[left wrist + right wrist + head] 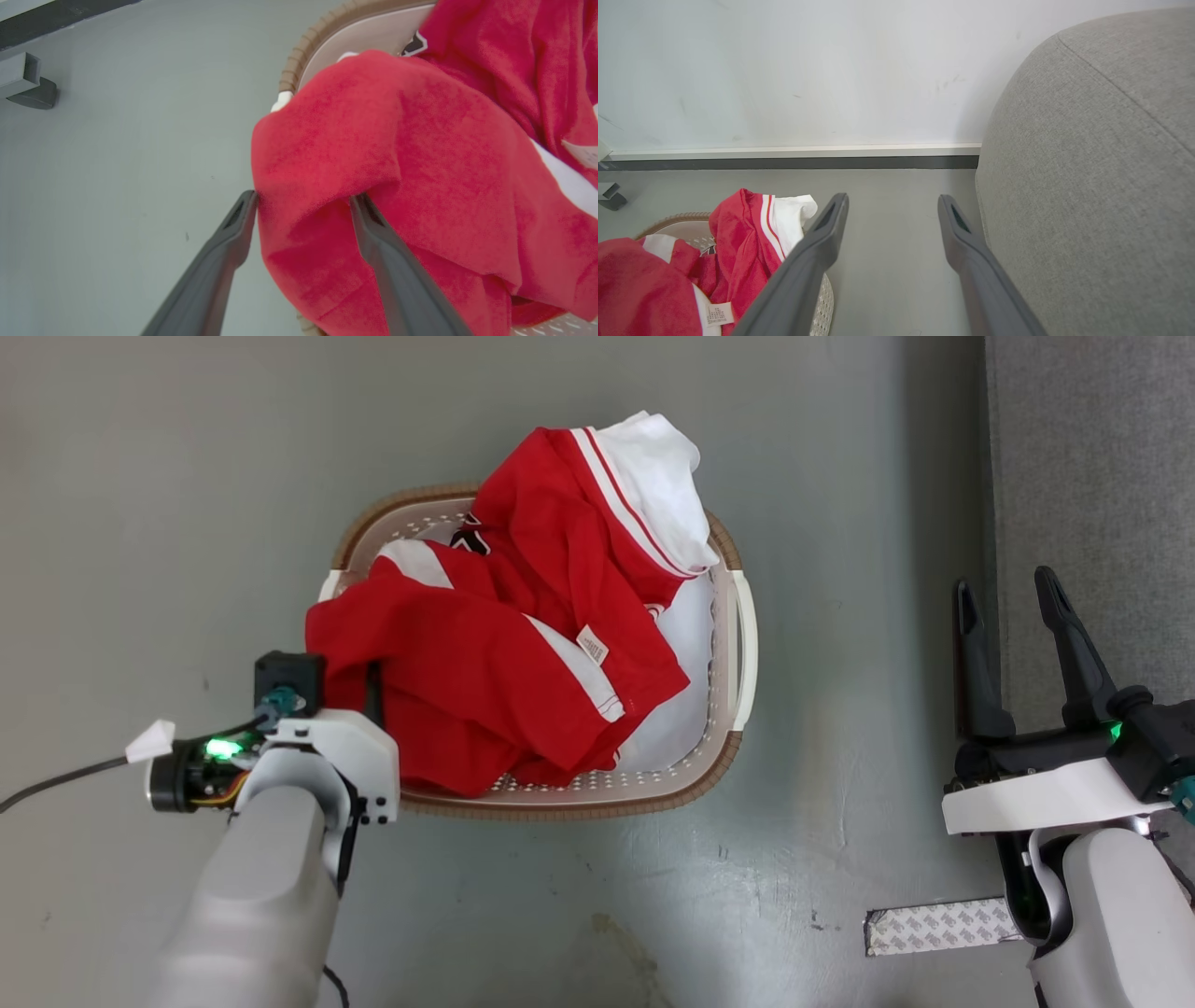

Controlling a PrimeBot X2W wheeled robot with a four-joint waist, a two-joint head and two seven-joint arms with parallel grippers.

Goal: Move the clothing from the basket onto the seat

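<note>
The red clothing (485, 653) with white trim is heaped in the cream basket (738, 644) on the grey floor and spills over its left rim. My left wrist (327, 747) sits at the basket's near left corner, its fingers reaching into the cloth. In the left wrist view my left gripper (303, 198) is open, straddling a fold of the red clothing (397, 140) beside the basket's brown rim (303, 51). My right gripper (1008, 602) hangs open and empty to the right, at the edge of the grey seat (1092, 476). The right wrist view shows the right gripper (893, 199) between the seat (1087, 186) and the basket (677, 224).
A strip of patterned tape (934, 926) lies on the floor near my right arm. A cable (56, 786) trails off my left wrist. A white wall with a dark baseboard (784, 162) stands behind the basket. A grey furniture foot (28, 88) is off to the far side.
</note>
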